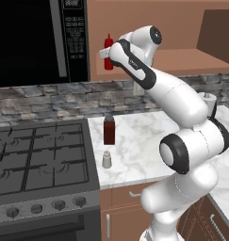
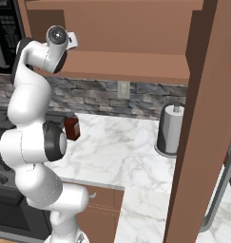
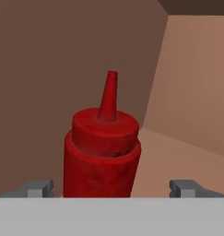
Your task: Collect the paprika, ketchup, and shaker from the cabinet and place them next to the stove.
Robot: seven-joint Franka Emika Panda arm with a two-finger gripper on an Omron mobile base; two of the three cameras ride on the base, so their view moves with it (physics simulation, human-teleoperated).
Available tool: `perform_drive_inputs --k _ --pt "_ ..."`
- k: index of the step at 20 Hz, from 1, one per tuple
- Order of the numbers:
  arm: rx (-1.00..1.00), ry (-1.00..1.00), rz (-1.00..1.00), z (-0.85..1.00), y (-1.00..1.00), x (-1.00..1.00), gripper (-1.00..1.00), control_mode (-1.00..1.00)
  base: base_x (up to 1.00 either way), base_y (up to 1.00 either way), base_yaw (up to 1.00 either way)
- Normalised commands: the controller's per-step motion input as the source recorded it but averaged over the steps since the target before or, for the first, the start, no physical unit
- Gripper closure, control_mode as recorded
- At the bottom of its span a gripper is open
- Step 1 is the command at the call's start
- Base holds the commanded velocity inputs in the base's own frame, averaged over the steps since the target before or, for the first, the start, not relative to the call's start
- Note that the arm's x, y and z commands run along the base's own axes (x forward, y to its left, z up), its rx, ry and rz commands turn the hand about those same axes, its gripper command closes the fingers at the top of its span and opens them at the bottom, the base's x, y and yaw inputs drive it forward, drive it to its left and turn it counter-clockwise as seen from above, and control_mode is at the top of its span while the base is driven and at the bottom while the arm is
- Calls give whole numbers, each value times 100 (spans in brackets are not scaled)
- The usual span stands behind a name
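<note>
Ketchup (image 3: 102,152) stands upright on the cabinet (image 1: 191,61) shelf, right of the microwave (image 1: 38,40), between my spread fingertips (image 3: 37,188), neither touching it. On the marble counter (image 1: 139,141) beside the stove (image 1: 40,155) stand the shaker (image 1: 106,159) and paprika (image 1: 109,131).

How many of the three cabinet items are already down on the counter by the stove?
2: the paprika and the shaker stand on the marble counter right of the stove. The ketchup is still on the cabinet shelf.
</note>
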Motion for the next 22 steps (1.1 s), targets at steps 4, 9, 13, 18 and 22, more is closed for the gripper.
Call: perform_drive_inputs --k 4,9,13,18,22 --pt "0 0 0 0 10 3 100 -100 0 0 0" --pt "0 0 0 0 5 2 100 -100 0 0 0" --pt "0 0 0 0 0 0 100 -100 0 0 0" --pt "0 0 0 0 0 0 100 -100 0 0 0" --pt "0 0 0 -3 0 0 100 -100 0 0 0"
